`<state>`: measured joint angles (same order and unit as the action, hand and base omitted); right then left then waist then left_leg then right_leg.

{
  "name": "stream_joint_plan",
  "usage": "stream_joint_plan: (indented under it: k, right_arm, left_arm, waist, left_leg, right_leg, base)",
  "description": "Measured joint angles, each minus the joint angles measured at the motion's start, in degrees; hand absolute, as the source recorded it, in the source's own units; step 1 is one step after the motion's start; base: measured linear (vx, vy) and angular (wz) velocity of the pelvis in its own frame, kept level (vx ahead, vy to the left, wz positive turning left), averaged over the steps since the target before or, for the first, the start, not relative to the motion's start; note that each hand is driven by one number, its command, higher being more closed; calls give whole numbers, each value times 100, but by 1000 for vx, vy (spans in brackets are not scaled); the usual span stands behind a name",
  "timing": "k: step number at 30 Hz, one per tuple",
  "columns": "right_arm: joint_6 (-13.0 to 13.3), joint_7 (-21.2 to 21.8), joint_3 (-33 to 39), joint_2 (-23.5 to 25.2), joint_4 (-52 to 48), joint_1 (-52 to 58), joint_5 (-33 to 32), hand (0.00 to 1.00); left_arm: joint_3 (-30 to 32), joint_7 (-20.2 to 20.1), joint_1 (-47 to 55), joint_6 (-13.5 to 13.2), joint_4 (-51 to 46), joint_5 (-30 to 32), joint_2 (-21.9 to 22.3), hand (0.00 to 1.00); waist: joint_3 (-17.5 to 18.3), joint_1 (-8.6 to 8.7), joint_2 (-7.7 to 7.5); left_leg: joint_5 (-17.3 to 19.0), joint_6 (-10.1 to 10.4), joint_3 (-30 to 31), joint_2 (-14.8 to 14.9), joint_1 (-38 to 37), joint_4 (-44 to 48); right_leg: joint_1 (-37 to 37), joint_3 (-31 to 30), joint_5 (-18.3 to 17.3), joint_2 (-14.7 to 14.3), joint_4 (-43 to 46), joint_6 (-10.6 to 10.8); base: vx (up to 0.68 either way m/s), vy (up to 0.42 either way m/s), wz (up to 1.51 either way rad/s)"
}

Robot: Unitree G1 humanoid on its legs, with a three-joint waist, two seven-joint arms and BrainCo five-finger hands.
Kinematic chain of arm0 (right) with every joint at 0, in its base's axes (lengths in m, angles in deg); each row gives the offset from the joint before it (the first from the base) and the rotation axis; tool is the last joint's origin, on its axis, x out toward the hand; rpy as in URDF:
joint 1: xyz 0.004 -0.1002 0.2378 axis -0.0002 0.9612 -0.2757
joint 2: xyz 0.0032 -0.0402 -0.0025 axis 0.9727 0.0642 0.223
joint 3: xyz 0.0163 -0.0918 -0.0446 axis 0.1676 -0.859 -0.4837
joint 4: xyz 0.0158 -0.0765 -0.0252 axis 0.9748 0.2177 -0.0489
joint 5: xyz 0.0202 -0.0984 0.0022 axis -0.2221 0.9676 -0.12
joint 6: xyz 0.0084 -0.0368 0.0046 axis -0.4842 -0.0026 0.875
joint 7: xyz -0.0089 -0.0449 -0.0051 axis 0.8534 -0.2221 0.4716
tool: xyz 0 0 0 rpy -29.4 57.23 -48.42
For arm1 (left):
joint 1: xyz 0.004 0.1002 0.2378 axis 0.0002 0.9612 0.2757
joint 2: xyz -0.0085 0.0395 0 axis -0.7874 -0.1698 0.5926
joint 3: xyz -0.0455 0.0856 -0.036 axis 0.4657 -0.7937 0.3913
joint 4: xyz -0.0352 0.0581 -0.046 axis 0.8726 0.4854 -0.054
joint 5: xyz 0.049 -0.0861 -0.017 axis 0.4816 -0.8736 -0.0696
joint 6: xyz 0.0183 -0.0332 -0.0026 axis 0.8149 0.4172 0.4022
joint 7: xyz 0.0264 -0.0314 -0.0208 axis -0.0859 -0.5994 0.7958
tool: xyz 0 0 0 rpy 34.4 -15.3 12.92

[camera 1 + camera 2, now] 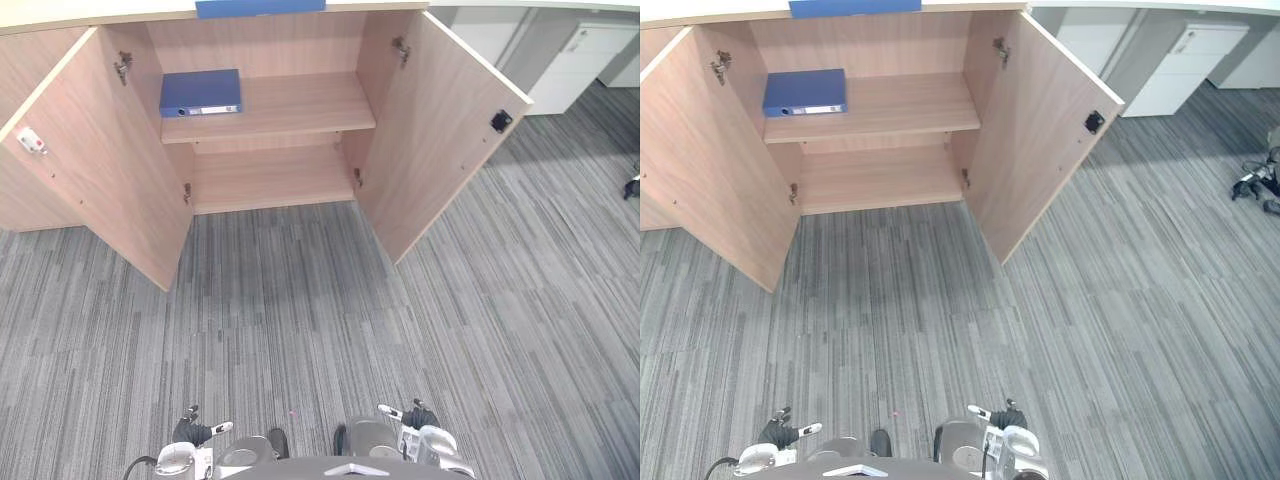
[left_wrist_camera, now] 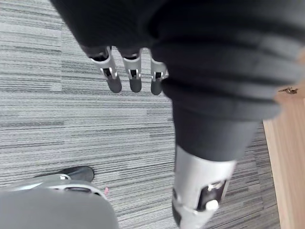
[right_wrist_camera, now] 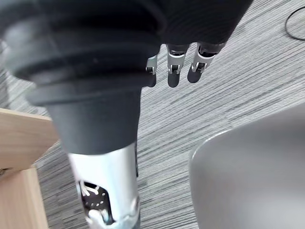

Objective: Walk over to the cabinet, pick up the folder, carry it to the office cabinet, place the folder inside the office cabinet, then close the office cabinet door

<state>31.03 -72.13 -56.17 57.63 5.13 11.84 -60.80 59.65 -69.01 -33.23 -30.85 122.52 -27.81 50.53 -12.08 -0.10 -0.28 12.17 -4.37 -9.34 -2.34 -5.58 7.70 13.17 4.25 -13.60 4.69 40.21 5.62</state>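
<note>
A blue folder [image 1: 200, 92] lies flat at the left end of the upper shelf [image 1: 300, 105] inside the wooden office cabinet. Both cabinet doors stand wide open, the left door [image 1: 100, 160] and the right door [image 1: 440, 130] swung out toward me. My left hand [image 1: 195, 432] hangs low at the bottom of the eye views, far from the cabinet, its fingers [image 2: 133, 76] relaxed over the carpet with nothing in them. My right hand [image 1: 415, 415] hangs the same way on the other side, fingers [image 3: 174, 67] straight and holding nothing.
A second flat blue thing [image 1: 260, 6] lies on top of the cabinet. White drawer units [image 1: 580, 60] stand at the back right. A dark object [image 1: 1255, 185] lies on the grey striped carpet [image 1: 300, 320] at the far right.
</note>
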Motion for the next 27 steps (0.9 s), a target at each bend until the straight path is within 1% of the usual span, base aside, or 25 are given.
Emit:
stream_joint_plan:
  k: [1, 2, 4, 5, 6, 7, 8, 9, 10, 11, 12, 13, 14, 16, 17, 19, 20, 22, 23, 24, 25, 26, 27]
  right_arm:
    - [0, 2, 0, 4, 1, -39, -3, 0]
    - [-2, -2, -5, -3, 6, -79, 0, 0]
    - [10, -4, -14, -5, 2, -118, -2, 0]
    - [10, -5, -22, -8, -9, -156, -3, 0]
    - [12, -7, -22, -7, -17, -156, -5, 0]
    - [12, -13, -8, -8, -6, -125, -7, 0]
    - [13, -10, 11, -23, -7, -87, -19, 0]
    - [9, -19, 15, -65, -6, -95, -14, 0]
    - [8, -29, 20, -63, -3, -89, -9, 0]
    - [14, -81, 69, -60, -17, -86, -20, 0]
    - [13, -115, 78, -53, -70, -72, -34, 0]
    - [-5, -140, 64, -43, -218, -8, -56, 0]
    - [0, -135, 45, -9, -273, 91, -67, 0]
    - [-1, -165, 7, 20, -340, 166, -121, 0]
    - [-1, -205, 15, 33, -389, 175, -133, 0]
    - [-1, -208, 88, 78, -425, 166, -179, 0]
    - [0, -209, 160, 131, -422, 173, -244, 0]
    - [-3, -214, 259, 150, -423, 159, -277, 0]
    - [-2, -217, 300, 144, -394, 181, -290, 0]
    - [0, -218, 306, 128, -318, 199, -289, 0]
    - [-2, -218, 297, 104, -250, 191, -288, 0]
    - [-15, -218, 281, 102, -171, 134, -287, 0]
    - [-10, -218, 291, 165, -145, 195, -285, 0]
  left_arm:
    - [5, 34, -39, 1, -1, -4, -4, 0]
    - [20, 69, -87, 0, -3, -6, 19, 0]
    - [20, 69, -202, -3, -4, -10, 86, 0]
    - [19, 69, -180, -4, 0, -11, 91, 0]
    - [20, 65, -176, -3, 3, -11, 87, 0]
    - [24, 68, -179, -4, 5, -12, 91, 0]
    - [68, 74, -175, -3, 19, -11, 98, 0]
    - [111, 77, -173, -4, 17, -11, 152, 0]
    - [175, 76, -197, -14, 10, -11, 246, 0]
    - [285, 65, -206, -21, -10, -32, 401, 0]
    - [393, 68, -213, -19, -36, -52, 470, 0]
    - [581, 58, -205, -18, -129, -90, 592, 0]
    - [726, 59, -179, -18, -266, -122, 641, 0]
    - [723, 57, -204, -26, -424, -125, 647, 0]
    - [711, 58, -210, -52, -494, -125, 653, 0]
    - [712, 57, -240, -72, -491, -127, 663, 0]
    - [703, 57, -272, -82, -490, -125, 664, 0]
    - [686, 58, -327, -90, -487, -120, 646, 0]
    - [627, 61, -331, -111, -481, -121, 641, 0]
    - [557, 63, -315, -129, -473, -132, 644, 0]
    - [521, 63, -317, -134, -461, -136, 642, 0]
    - [466, 48, -339, -133, -433, -126, 578, 0]
    - [476, 48, -338, -133, -428, -127, 517, 0]
  waist:
    - [-20, 7, -33]
    - [-28, 34, -33]
    - [-63, 84, 24]
    - [-78, 120, 50]
    - [-73, 135, 36]
    - [-67, 155, -49]
    - [-51, 182, -70]
    - [-22, 178, -14]
    - [11, 166, 54]
    - [-19, 165, 105]
    - [-33, 181, 128]
    - [-88, 193, 226]
    - [-108, 123, 246]
    - [-134, 13, 189]
    - [-143, -29, 136]
    - [-136, -79, 161]
    - [-145, -100, 144]
    - [-164, -135, 91]
    - [-156, -138, 88]
    - [-116, -154, 126]
    - [-110, -181, 118]
    - [-41, -205, 45]
    - [46, -182, -110]
  left_leg:
    - [27, -10, 91, -12, -96, -34]
    - [44, 10, 212, 15, -197, -110]
    - [92, 66, 381, 145, -309, -199]
    - [132, 147, 465, 227, -381, -260]
    - [167, 206, 498, 236, -403, -274]
    - [279, 373, 603, 218, -495, -287]
    - [419, 505, 675, 286, -642, -269]
    - [462, 572, 687, 400, -682, -232]
    - [506, 705, 642, 515, -532, 169]
    - [568, 882, 585, 613, -203, 985]
    - [566, 924, 566, 695, 57, 1584]
    - [527, 1008, 414, 972, 531, 2886]
    - [537, 1000, 166, 1282, 805, 3897]
    - [557, 971, -107, 1532, 1190, 4570]
    - [580, 940, -242, 1589, 1493, 4589]
    - [650, 919, -362, 1583, 1813, 4247]
    - [655, 918, -453, 1513, 1977, 3707]
    - [546, 925, -447, 1215, 2136, 2608]
    - [217, 950, -294, 973, 2244, 1753]
    - [-298, 917, -65, 815, 2282, 990]
    - [-594, 861, 6, 770, 2280, 988]
    - [-899, 586, 13, 633, 2280, 1083]
    - [-766, 427, -68, 511, 2342, 1343]
  right_leg:
    - [106, 89, -194, 28, 82, -41]
    - [229, 229, -316, 36, -74, -89]
    - [415, 438, -285, -60, -645, -168]
    - [511, 446, -93, -156, -1123, -233]
    - [508, 426, 63, -180, -1389, -279]
    - [496, 425, 432, -166, -1666, -417]
    - [452, 441, 740, -157, -1590, -476]
    - [406, 514, 668, -227, -1544, -499]
    - [345, 595, 502, -302, -1563, -591]
    - [215, 666, 394, -326, -1602, -692]
    - [83, 702, 344, -342, -1670, -717]
    - [-293, 723, 307, -486, -1878, -762]
    - [-683, 713, 255, -604, -2055, -844]
    - [-1132, 610, 184, -634, -2247, -923]
    - [-1317, 489, 163, -626, -2421, -912]
    - [-1519, 338, 165, -601, -2619, -909]
    - [-1691, 265, 159, -536, -2756, -889]
    - [-1966, 183, 96, -342, -2961, -780]
    - [-2116, 126, 43, -225, -3105, -683]
    - [-2187, 49, -31, -183, -3260, -545]
    - [-2222, -40, -93, -153, -3296, -468]
    - [-2247, -211, -257, -22, -3285, -437]
    - [-2264, -320, -343, 149, -3184, -419]
  base:
    - [181, -31, 51]
    - [223, -67, 58]
    - [209, -91, 48]
    - [209, -96, 34]
    - [305, -140, 48]
    - [343, -181, 51]
    - [360, -199, 43]
    - [384, -218, 33]
    - [397, -226, 20]
    - [401, -230, 26]
    - [500, -281, 23]
    - [510, -256, 7]
    - [500, -238, -7]
    - [341, -126, -28]
    - [299, -74, -44]
    - [244, 17, -45]
    - [264, 78, -38]
    - [303, 128, -27]
    - [342, 200, -27]
    - [279, 207, -37]
    - [317, 271, -54]
    - [465, 339, -56]
    - [411, 283, -52]
